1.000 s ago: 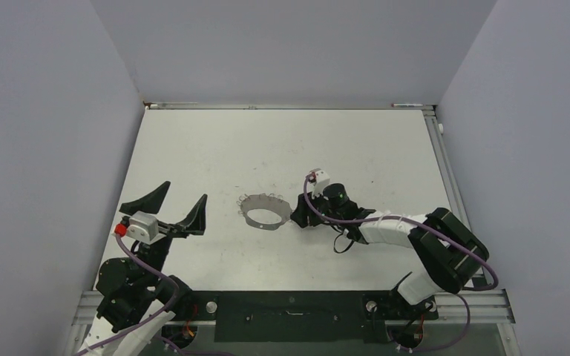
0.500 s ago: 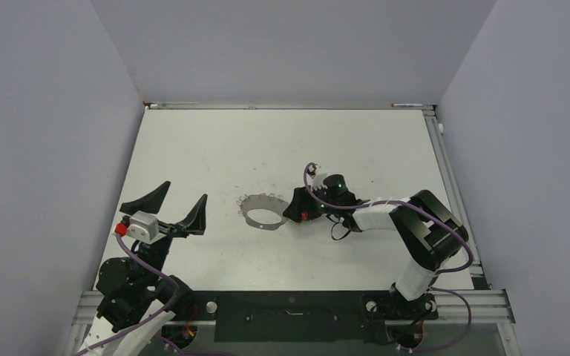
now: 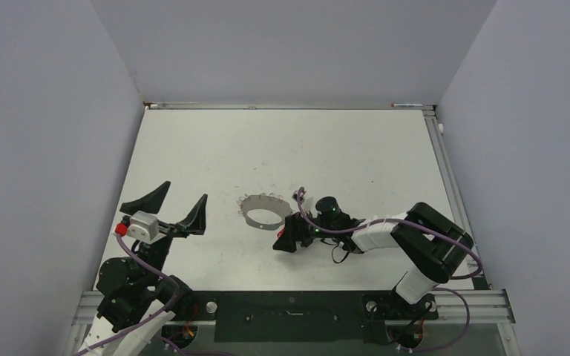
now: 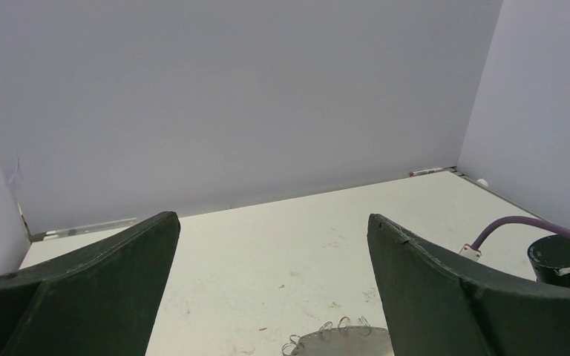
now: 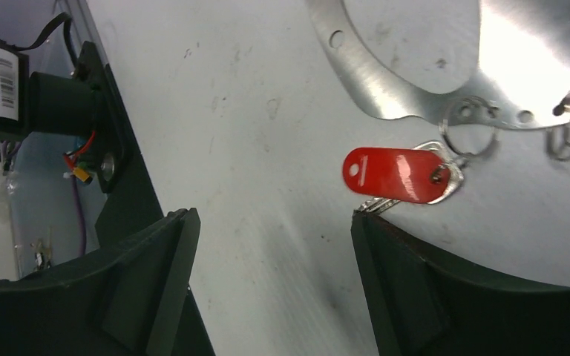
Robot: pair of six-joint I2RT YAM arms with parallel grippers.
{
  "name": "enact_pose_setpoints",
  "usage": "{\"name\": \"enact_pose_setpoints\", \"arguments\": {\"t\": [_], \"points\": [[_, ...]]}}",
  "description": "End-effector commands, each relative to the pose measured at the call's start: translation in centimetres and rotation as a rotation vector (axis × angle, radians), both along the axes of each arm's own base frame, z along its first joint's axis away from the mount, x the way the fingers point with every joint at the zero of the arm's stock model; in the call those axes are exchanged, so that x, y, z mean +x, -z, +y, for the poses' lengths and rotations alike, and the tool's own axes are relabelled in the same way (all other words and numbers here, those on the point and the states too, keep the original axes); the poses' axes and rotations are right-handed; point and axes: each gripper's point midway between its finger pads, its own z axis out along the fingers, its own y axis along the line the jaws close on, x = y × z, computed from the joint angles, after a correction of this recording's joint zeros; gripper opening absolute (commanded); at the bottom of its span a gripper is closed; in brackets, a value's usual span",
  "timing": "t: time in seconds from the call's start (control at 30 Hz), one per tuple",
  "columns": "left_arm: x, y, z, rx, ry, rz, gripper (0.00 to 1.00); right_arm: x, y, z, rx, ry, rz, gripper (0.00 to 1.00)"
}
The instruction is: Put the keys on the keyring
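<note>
— Right gripper (image 3: 285, 241) has pulled back toward the near edge since a second ago. It was tucked against the right side of the keyring (image 3: 263, 222); now it sits just to the near side of it. Jaws have gone from half closed to wide apart. Nothing in them.

— Key?

— Red-headed key (image 5: 393, 176) lies flat on the worktop (image 3: 341, 141), head end right at the keyring's rim. It is ahead of the right gripper and off toward its right finger, not between the fingers.

— Axis?

— Crosswise to the gripper's reach. The blade points back toward the right finger and the head end toward a small wire loop (image 5: 469, 135) hung in the rim. Head end and loop overlap; cannot tell whether they are actually threaded together.

— Other arm?

— Left gripper (image 3: 184, 194) is raised at near left, spread fully and empty, well apart from the keyring. Only the hoop's edge shows at the bottom of its wrist view. Right arm is much the nearer.

— Surface, room?

— White, scuffed, matte worktop. Key and hoop both lie thin and flat, so I judge any pinch needs fingertips right down on the surface. Pale walls (image 3: 44, 111) on three sides, well apart from the work.
</note>
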Motion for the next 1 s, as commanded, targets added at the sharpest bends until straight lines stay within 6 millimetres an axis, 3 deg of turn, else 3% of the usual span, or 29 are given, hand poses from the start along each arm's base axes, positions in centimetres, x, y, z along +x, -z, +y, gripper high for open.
{"name": "enact_pose_setpoints", "arguments": {"t": [0.0, 0.13, 0.33, 0.5, 0.63, 0.77, 0.97], "points": [[0.2, -0.1, 0.0, 0.002, -0.008, -0.001, 0.96, -1.3, -0.6, 2.4, 0.095, -0.069, 0.020, 0.78], [0.3, 0.0, 0.0, 0.006, -0.009, 0.004, 0.96, 0.2, -2.4, 2.9, 0.105, -0.057, -0.041, 0.78], [0.5, 0.1, -0.1, 0.010, -0.011, 0.010, 0.96, 4.0, -9.2, 1.4, -0.022, 0.028, -0.303, 0.79], [0.6, 0.3, -0.1, 0.013, -0.017, 0.015, 0.96, 7.2, -16.2, -2.9, -0.063, 0.273, -0.541, 0.81], [0.7, 0.3, -0.1, 0.014, -0.018, 0.016, 0.96, 7.7, -21.0, -6.6, 0.015, 0.470, -0.680, 0.85], [0.7, 0.4, -0.2, 0.021, -0.015, 0.022, 0.96, 7.7, -23.0, -9.9, 0.071, 0.634, -0.725, 0.87], [0.8, 0.5, -0.2, 0.023, -0.014, 0.025, 0.96, 7.0, -23.3, -13.0, 0.143, 0.770, -0.744, 1.00]]}}
